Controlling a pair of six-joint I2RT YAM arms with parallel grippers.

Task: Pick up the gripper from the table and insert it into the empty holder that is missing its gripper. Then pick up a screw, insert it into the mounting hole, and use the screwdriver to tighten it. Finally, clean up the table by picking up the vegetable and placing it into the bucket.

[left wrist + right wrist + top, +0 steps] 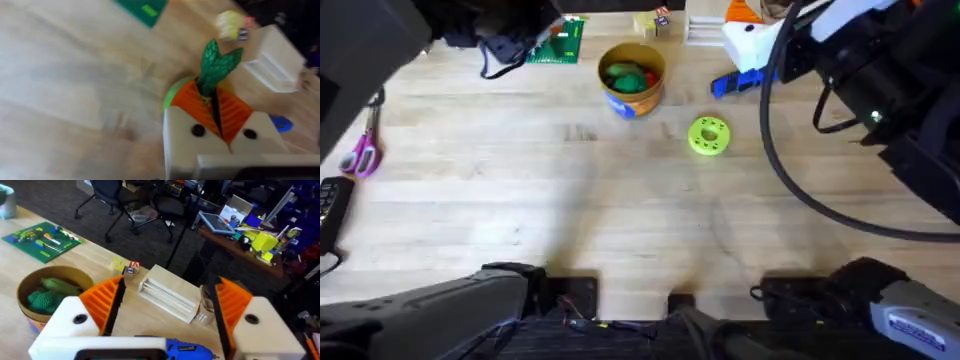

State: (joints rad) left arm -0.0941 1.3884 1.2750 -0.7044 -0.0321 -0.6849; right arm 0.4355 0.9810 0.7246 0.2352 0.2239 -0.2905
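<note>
Cleanup looks underway: left gripper (pixel 216 116) jaws clamped on the leafy vegetable (pixel 216 65), right gripper (pixel 165 305) jaws apart above the screwdriver (pixel 738 82), so next comes carrying it to the bucket (pixel 632 78), upper middle of the bench (pixel 520 200).

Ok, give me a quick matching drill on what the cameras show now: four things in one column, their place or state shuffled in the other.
Things
1. green leafy plastic vegetable piece
2. round tan-yellow bucket
3. pink-handled scissors
4. right gripper, white with orange ribbed faces

Place or state
a. open
b. at the left edge of the light wooden table
c. pinched in the shut left gripper
d. holding green vegetables

Pairs: 1-c, 2-d, 3-b, 4-a
</note>
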